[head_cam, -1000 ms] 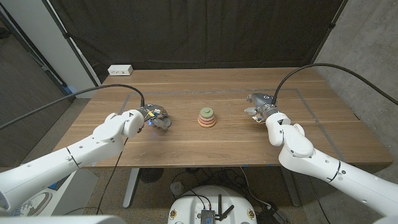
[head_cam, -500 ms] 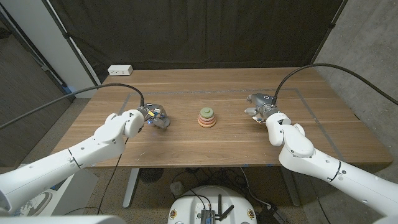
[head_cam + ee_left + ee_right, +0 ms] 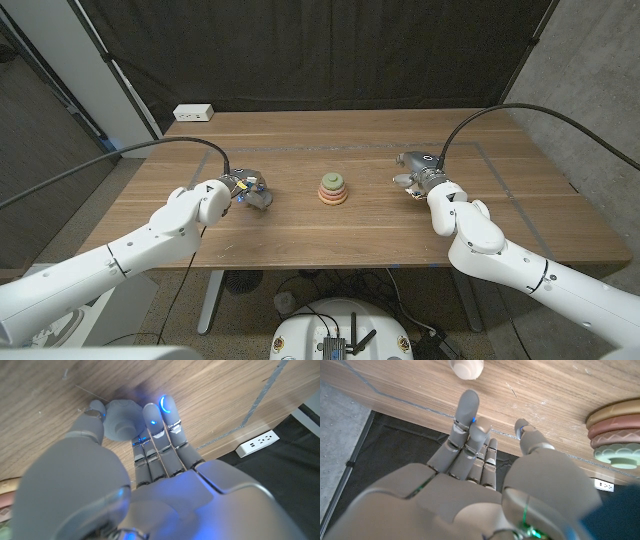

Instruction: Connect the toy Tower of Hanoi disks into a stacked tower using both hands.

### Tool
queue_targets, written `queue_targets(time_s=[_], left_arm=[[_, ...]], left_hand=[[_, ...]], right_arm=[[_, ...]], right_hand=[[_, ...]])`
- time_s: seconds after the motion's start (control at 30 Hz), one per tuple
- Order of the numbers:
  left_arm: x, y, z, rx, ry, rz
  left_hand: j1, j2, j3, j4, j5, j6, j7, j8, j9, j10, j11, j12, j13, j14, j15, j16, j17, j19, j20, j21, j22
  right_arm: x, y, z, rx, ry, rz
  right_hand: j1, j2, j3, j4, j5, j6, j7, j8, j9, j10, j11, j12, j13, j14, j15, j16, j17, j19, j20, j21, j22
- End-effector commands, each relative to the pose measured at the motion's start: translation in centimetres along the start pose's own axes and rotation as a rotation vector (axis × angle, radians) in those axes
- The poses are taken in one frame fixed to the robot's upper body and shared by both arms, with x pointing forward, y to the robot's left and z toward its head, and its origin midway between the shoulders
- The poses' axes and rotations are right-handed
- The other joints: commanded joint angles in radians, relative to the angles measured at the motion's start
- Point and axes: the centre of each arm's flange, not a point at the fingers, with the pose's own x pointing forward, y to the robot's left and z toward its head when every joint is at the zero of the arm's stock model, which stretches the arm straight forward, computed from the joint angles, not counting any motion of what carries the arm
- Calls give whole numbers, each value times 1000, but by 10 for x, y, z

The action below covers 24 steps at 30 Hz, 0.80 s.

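The stacked tower [image 3: 333, 189] stands mid-table with a tan disk at the bottom, a pink one above it and a green one on top; it also appears as the tower [image 3: 615, 430] in the right wrist view. My left hand [image 3: 248, 192] is to its left, and its thumb and fingers [image 3: 152, 415] pinch a blue-grey disk piece [image 3: 119, 420] that sits on the table. My right hand [image 3: 413, 172] is to the tower's right with its fingers apart and nothing in them. Just beyond those fingers a cream knob piece [image 3: 466, 367] lies on the table.
A white power strip [image 3: 193, 112] lies at the table's far left corner. Thin tape lines [image 3: 300, 146] run along the far part of the table. A black curtain hangs behind the table, and cables arc from both wrists.
My left arm has shifted slightly, and its hand has edged a little away from the tower. The right hand and the tower have not moved.
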Motion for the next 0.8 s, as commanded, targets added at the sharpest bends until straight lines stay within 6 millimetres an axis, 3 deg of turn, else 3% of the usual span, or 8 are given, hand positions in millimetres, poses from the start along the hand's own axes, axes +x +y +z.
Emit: queue_targets(time_s=[0.03,0.8], left_arm=[[-3,5,-1,-21,1,19],[-12,29,-10,-56,7,39]], left_hand=[[18,7,12,0,7,15,0,3,5,70,-49,7,6,11,-89,11,1,6,-135,7,5],[50,12,19,2,12,35,-4,2,12,101,-57,6,22,14,-90,15,0,6,-141,11,8]], right_arm=[[-1,-4,2,-4,1,-10],[0,-4,3,-1,4,-12]], right_hand=[[-8,6,4,-1,7,8,-3,-3,3,8,0,0,5,-4,-11,-5,2,-6,-46,-1,1],[-10,7,4,-3,12,7,-1,-5,3,6,-2,-2,6,-6,-12,-7,0,-7,-46,0,2]])
